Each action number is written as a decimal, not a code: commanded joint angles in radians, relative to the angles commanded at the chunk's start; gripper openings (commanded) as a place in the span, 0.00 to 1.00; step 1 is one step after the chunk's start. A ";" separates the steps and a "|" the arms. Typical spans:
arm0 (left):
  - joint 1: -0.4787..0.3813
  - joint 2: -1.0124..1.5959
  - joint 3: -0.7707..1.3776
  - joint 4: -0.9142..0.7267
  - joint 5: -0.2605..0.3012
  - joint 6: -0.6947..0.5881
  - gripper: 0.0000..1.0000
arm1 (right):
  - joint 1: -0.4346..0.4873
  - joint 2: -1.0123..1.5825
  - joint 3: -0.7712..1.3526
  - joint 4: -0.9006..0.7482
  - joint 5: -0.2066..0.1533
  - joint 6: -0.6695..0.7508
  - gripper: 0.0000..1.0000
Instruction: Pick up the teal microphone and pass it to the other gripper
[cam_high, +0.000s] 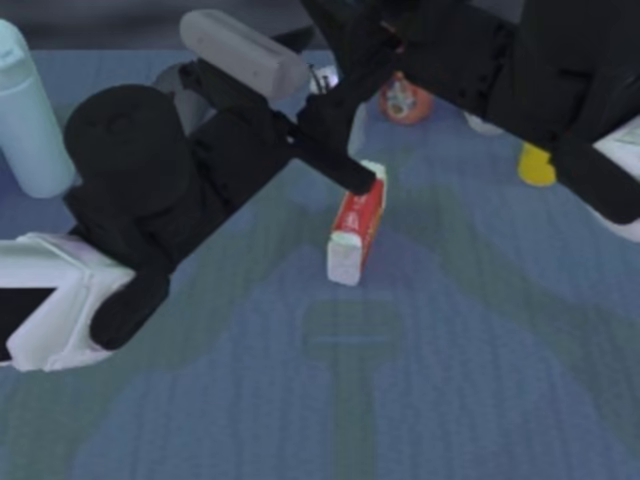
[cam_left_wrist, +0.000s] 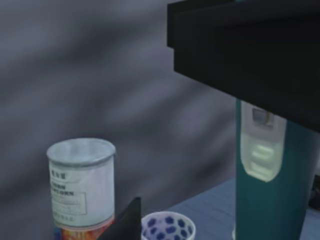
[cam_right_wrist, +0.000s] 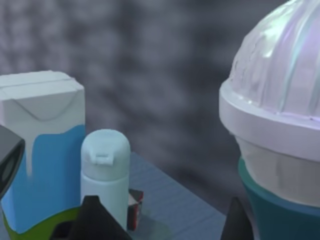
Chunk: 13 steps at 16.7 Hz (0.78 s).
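The teal microphone (cam_left_wrist: 270, 200) is at the upper middle of the top view, where both arms meet, close by the left gripper (cam_high: 335, 155); whether that gripper holds it I cannot tell. The right gripper (cam_right_wrist: 160, 220) is spread wide, with the microphone's head just beside one fingertip.

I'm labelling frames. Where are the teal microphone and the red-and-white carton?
Teal microphone with white button strip (cam_left_wrist: 272, 200): left wrist view, on its teal handle.
Red-and-white rectangular carton (cam_high: 360, 222): top view, on its red side.
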 joint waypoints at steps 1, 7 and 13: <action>0.000 0.000 0.000 0.000 0.000 0.000 1.00 | 0.000 0.000 0.000 0.000 0.000 0.000 0.00; 0.011 0.009 -0.012 0.000 -0.015 0.011 1.00 | -0.004 -0.010 0.007 0.001 0.007 -0.004 0.00; 0.054 -0.172 -0.189 -0.007 0.009 0.009 1.00 | -0.082 -0.081 -0.060 0.002 -0.078 0.000 0.00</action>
